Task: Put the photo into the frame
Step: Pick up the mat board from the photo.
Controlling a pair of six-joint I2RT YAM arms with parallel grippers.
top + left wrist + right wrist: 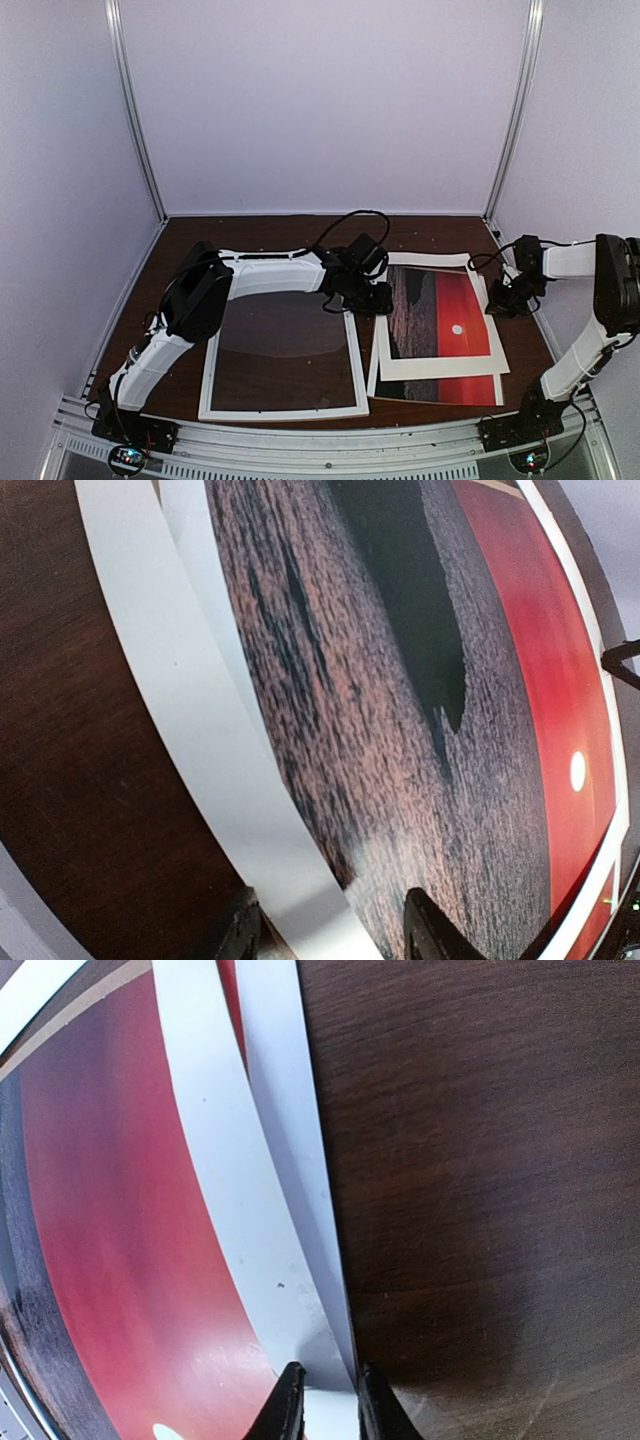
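Observation:
The photo [440, 310], a red sunset with a small white sun over dark water, lies right of centre under a white mat [440, 368] with a cut-out window. The white frame [283, 410] lies flat to its left. My left gripper [372, 297] is open at the mat's left edge. In the left wrist view its fingers [238, 930] straddle the mat's white border [190, 730] beside the photo [400, 730]. My right gripper [508, 300] is at the mat's right edge. In the right wrist view it [328, 1405] is pinched on the mat's raised border [230, 1210] beside the photo [110, 1210].
A glossy pane [285, 340] fills the frame's opening. A red and dark strip of print [450, 390] sticks out below the mat's near edge. Dark wooden table [480, 1160] lies right of the mat. White walls and metal posts enclose the table.

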